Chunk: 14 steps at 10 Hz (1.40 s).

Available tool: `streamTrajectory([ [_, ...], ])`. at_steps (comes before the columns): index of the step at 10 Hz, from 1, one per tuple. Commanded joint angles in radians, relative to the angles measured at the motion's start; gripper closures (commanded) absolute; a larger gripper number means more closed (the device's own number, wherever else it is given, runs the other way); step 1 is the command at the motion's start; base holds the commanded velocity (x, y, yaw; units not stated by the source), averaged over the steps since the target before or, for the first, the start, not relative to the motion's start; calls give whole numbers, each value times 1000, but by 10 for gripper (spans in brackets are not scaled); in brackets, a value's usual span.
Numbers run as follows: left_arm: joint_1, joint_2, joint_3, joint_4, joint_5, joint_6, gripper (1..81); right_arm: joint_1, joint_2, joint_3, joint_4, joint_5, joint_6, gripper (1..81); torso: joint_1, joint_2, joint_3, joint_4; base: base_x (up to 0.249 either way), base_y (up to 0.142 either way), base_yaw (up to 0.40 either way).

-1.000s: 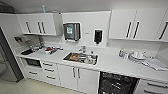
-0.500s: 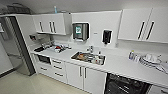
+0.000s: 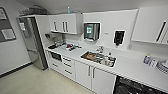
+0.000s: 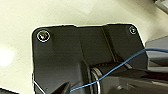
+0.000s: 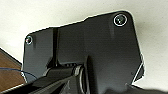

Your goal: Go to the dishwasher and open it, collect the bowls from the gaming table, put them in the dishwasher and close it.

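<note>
The dishwasher (image 3: 136, 87) shows as a dark opening under the white counter at the lower right of the head view, cut off by the picture's edge; faint rack wires show inside it. The bowls and the gaming table are out of view. In both wrist views the robot's dark plate lies over pale floor, and I cannot make out either gripper's state.
A white kitchen run (image 3: 82, 72) of drawers and doors stretches along the wall, with a full sink (image 3: 98, 58) in the counter. A tall steel fridge (image 3: 33, 45) stands at the left end. Wall cabinets (image 3: 65, 23) hang above. Dishes and a bottle (image 3: 147, 59) sit at the right. Pale floor (image 3: 37, 82) lies in front.
The whole head picture has shifted: the kitchen has slid to the right, the fridge has come fully into view at the left, and the dishwasher sits nearer the corner. The camera moved, not the things.
</note>
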Motion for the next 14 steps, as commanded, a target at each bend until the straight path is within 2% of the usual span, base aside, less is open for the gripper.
streamTrajectory([
  [1, -57, 5, -42, -1, 51, 11, 10, 54, 0, -4, -4, -48, -1, 10, 0, 0, 0, 0, 0, 0, 324],
  [3, -60, 11, -85, -1, 51, 11, 10, 52, -1, -6, -3, -47, -1, 10, 0, 0, 0, 0, 0, 0, 328],
  [14, -60, -5, -85, -2, 52, 9, 10, 31, -1, 7, 8, -48, 8, 10, 0, 0, 0, 0, 0, 0, 327],
])
